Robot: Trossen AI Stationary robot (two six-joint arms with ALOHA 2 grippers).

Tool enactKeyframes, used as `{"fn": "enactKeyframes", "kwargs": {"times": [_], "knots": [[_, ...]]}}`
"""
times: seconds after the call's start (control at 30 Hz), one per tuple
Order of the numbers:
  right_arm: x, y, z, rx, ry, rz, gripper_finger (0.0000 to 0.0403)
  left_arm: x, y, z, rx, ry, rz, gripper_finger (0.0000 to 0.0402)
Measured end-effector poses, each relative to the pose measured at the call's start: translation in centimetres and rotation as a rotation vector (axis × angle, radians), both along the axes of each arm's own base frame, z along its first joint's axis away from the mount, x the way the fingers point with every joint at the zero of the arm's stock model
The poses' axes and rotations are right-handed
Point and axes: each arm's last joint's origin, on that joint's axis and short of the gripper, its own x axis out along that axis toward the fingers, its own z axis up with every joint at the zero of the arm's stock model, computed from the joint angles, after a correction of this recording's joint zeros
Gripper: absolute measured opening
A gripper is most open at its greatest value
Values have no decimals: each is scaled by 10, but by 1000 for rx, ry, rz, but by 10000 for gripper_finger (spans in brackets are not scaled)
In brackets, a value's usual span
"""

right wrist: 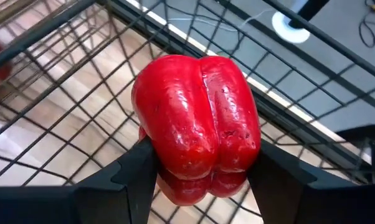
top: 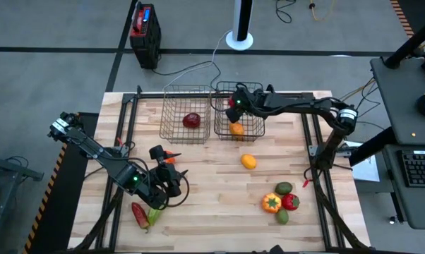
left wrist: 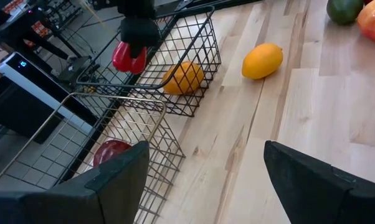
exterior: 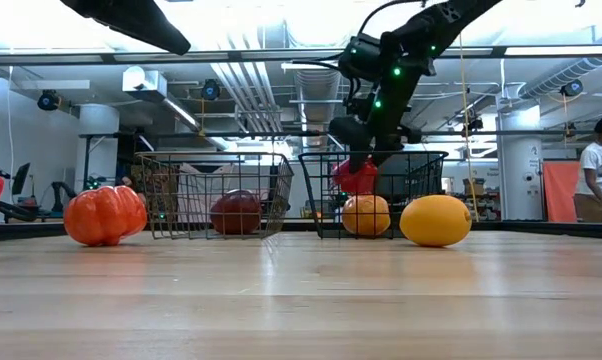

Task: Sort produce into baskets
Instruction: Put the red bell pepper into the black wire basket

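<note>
the right end effector (top: pixel 235 104) hangs over the right basket (top: pixel 255 128), its two fingers clamped on a red bell pepper (right wrist: pixel 197 115) that it holds just below the rim, inside the basket's outline. an orange fruit (top: pixel 236 128) already lies in the right basket, in front of the pepper. just beside the right basket, on its left, stands the left basket (top: pixel 171 127) with one dark red fruit (top: pixel 191 121) in it.

on the tabletop (top: pixel 219 204), a yellow lemon-like fruit (top: pixel 248 161) lies alone a little in front of the right basket. farther from the right basket, toward the tabletop's front right part, four pieces sit bunched together: an orange pepper (top: pixel 271 203), a red piece (top: pixel 290 202), and two green pieces (top: pixel 284 188).

the left end effector (top: pixel 169 185) waits well apart from the right basket, raised over the front left part of the tabletop, its fingers spread and holding nothing. next to it lie a red chilli-like piece (top: pixel 140 214) and a long green one (top: pixel 154 215), touching each other, and a small orange piece (top: pixel 170 158) shows behind the arm.
</note>
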Motion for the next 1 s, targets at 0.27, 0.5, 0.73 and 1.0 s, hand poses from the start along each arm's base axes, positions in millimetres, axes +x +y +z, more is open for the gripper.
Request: {"fn": "enactKeyframes", "kwargs": {"times": [0.27,0.5,0.73,1.0], "knots": [[0,0,-8,-29,-7,29,208,0,0,0,0,0,0,298],[0,5,-21,-61,-35,63,208,0,0,0,0,0,0,298],[-2,9,-32,-80,-39,86,208,0,0,0,0,0,0,298],[-2,8,-32,-85,-35,94,208,0,0,0,3,2,-2,298]]}}
